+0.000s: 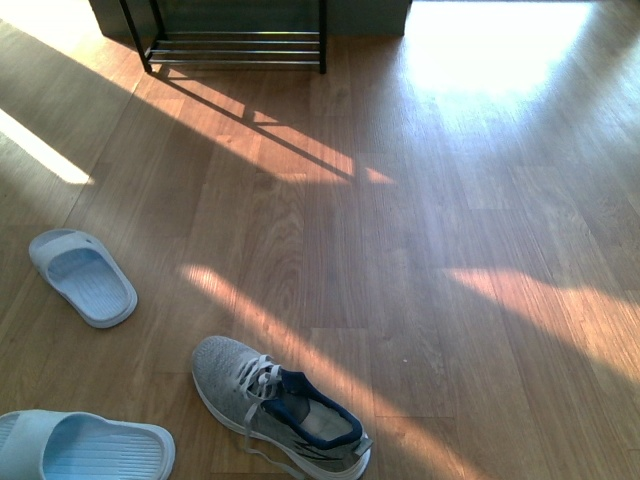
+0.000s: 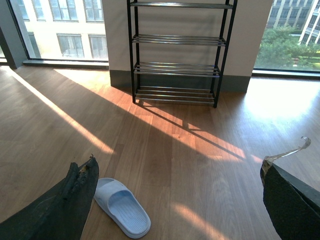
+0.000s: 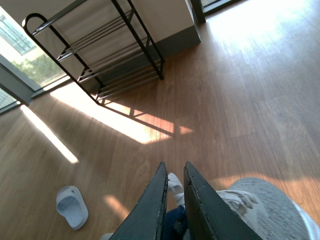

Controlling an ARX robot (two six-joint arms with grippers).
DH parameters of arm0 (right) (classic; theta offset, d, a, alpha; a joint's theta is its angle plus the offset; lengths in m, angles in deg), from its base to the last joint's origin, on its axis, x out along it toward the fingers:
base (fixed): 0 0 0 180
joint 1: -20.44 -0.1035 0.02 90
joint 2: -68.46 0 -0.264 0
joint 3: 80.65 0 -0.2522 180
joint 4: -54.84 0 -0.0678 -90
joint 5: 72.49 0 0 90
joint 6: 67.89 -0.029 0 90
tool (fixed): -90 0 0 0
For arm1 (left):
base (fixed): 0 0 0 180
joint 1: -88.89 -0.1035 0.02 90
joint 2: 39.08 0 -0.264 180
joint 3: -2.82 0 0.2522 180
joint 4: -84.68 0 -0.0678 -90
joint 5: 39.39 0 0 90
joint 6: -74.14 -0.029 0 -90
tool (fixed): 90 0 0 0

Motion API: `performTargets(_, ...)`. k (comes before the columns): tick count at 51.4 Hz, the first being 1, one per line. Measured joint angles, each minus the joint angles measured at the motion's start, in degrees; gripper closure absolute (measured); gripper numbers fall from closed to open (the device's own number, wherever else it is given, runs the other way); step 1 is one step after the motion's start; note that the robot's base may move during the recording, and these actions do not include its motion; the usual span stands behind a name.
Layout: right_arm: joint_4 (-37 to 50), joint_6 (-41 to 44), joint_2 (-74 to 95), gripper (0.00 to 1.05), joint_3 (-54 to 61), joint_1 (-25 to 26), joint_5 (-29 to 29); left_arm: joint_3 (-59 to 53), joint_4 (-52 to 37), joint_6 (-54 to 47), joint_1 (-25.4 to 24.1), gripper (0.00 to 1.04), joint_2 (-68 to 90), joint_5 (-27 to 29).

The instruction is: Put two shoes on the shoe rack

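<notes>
One grey sneaker (image 1: 280,410) lies on the wood floor at the near edge of the front view, toe pointing left, with no arm near it. In the right wrist view my right gripper (image 3: 175,167) is shut on the collar and tongue of a grey sneaker (image 3: 270,210), held above the floor; white lace shows between the fingers. My left gripper (image 2: 178,161) is open and holds nothing, high over bare floor. The black shoe rack (image 1: 235,48) stands against the far wall, its chrome rod shelves bare (image 2: 177,67), and it shows again in the right wrist view (image 3: 100,50).
Two pale blue slippers lie at the left, one slipper (image 1: 85,277) further out and another slipper (image 1: 85,445) at the near corner. A single slipper (image 2: 122,207) lies beside my left finger and appears too in the right wrist view (image 3: 72,206). Windows flank the rack.
</notes>
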Motion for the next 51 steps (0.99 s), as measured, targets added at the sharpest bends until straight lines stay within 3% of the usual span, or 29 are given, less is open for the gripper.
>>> performTargets(2,0.0,0.0,0.0,0.95,0.0,0.0,0.0,0.5,1.66,2.1,0.87,0.09,1.05,3.52)
performTargets(5,0.0,-0.02,0.0,0.95,0.0,0.0,-0.02,5.22,9.73,13.29,7.43,0.09,11.93,22.16)
performTargets(7,0.0,-0.02,-0.02,0.95,0.0,0.0,-0.07,6.69,7.39,21.11,9.07,0.09,21.44,27.54)
performTargets(9,0.0,-0.02,0.0,0.95,0.0,-0.09,-0.2,7.13,4.2,26.05,9.68,0.09,27.41,28.5)
performTargets(17,0.0,0.0,0.0,0.95,0.0,-0.13,-0.15,12.92,-20.7,39.08,13.53,0.09,66.82,22.38)
performTargets(24,0.0,-0.02,0.0,0.95,0.0,-0.13,-0.15,20.28,-31.28,47.8,16.37,0.09,94.58,18.12)
performTargets(34,0.0,-0.02,0.0,0.95,0.0,-0.13,-0.15,29.66,-35.1,57.53,20.17,0.09,120.98,12.35)
performTargets(45,0.0,-0.02,0.0,0.95,0.0,-0.13,-0.17,36.85,-35.78,54.62,23.12,0.09,134.68,2.16)
performTargets(51,0.0,-0.02,0.0,0.95,0.0,-0.13,-0.17,43.56,-31.91,49.94,25.27,0.09,138.94,-1.84)
